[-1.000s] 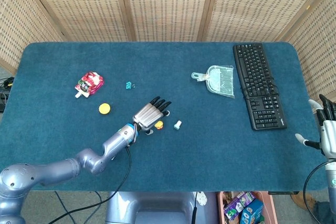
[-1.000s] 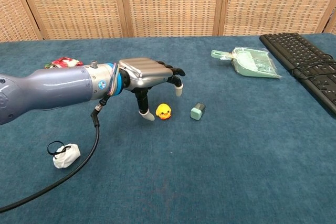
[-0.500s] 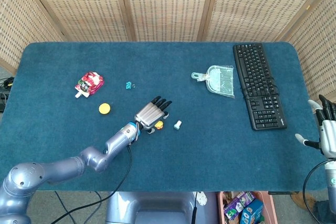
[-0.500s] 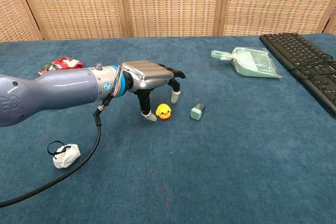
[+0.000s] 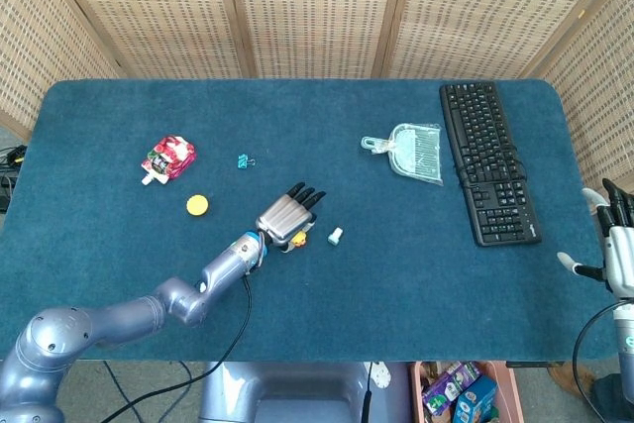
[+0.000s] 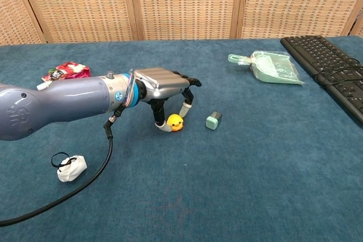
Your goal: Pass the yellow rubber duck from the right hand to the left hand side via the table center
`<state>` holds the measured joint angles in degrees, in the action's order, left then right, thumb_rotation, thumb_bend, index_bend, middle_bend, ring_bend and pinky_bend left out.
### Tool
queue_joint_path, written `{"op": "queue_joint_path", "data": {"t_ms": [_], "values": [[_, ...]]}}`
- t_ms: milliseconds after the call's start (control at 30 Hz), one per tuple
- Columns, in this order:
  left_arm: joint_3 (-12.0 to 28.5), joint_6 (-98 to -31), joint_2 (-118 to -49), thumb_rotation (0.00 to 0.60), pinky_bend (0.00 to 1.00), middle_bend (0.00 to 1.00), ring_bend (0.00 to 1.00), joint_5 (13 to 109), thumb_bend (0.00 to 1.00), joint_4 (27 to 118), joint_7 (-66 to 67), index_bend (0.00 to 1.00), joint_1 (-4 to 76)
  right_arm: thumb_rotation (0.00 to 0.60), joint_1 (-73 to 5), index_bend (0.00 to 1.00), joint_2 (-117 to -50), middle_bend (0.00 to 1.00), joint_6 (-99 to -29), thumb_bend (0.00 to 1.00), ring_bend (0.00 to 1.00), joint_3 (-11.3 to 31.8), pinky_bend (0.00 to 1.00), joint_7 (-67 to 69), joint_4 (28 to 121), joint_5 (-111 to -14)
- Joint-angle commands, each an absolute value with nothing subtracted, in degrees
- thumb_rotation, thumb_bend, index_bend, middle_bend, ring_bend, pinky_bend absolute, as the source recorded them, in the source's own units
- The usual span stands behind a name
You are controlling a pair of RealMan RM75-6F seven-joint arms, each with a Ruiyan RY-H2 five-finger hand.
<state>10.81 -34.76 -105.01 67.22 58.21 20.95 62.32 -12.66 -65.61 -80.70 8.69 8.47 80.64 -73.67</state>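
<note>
The yellow rubber duck (image 5: 299,237) (image 6: 174,122) sits on the blue table near its center. My left hand (image 5: 285,215) (image 6: 161,86) hovers right over it, palm down, with fingers curled down around it. The thumb tip touches the duck's left side, while another fingertip hangs just above and right of it. The duck still rests on the cloth. My right hand (image 5: 616,250) stays at the table's right edge, fingers spread and empty; only the head view shows it.
A small teal block (image 5: 336,236) (image 6: 213,120) lies just right of the duck. A dustpan (image 5: 416,151) and a keyboard (image 5: 488,160) are at the right. A red pouch (image 5: 169,157), orange disc (image 5: 197,205) and blue clip (image 5: 243,160) lie left.
My left hand has sunk lower over the duck and its fingers have curled in closer; the thumb now meets the duck. The right hand has not moved.
</note>
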Motion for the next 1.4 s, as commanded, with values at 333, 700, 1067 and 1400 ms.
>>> {"op": "queue_joint_path", "data": {"t_ms": [333, 700, 1067, 1400], "values": [[11.62, -37.43, -101.94, 0.600, 0.00, 0.00, 0.00, 66.59, 0.25, 60.86, 20.70, 0.57, 62.04, 0.600, -12.18, 0.02, -65.63, 0.00, -80.12, 0.00, 0.00, 9.33, 0.00, 8.33, 80.91, -74.37], [10.44, -40.27, -87.52, 0.600, 0.00, 0.00, 0.00, 62.39, 0.25, 66.36, 16.61, 0.57, 54.03, 0.600, -11.73, 0.02, -65.45, 0.00, -80.26, 0.00, 0.00, 9.66, 0.00, 7.90, 81.84, -75.38], [7.58, -38.11, -85.14, 0.600, 0.00, 0.00, 0.00, 63.95, 0.25, 61.73, 8.55, 0.57, 49.83, 0.600, -11.72, 0.02, -65.63, 0.00, -80.17, 0.00, 0.00, 9.60, 0.00, 6.13, 83.50, -76.51], [7.51, -35.22, -88.44, 0.600, 0.00, 0.00, 0.00, 62.97, 0.25, 55.26, 8.42, 0.57, 50.73, 0.600, -11.41, 0.02, -65.50, 0.00, -80.10, 0.00, 0.00, 9.73, 0.00, 5.72, 84.09, -76.74]]}}
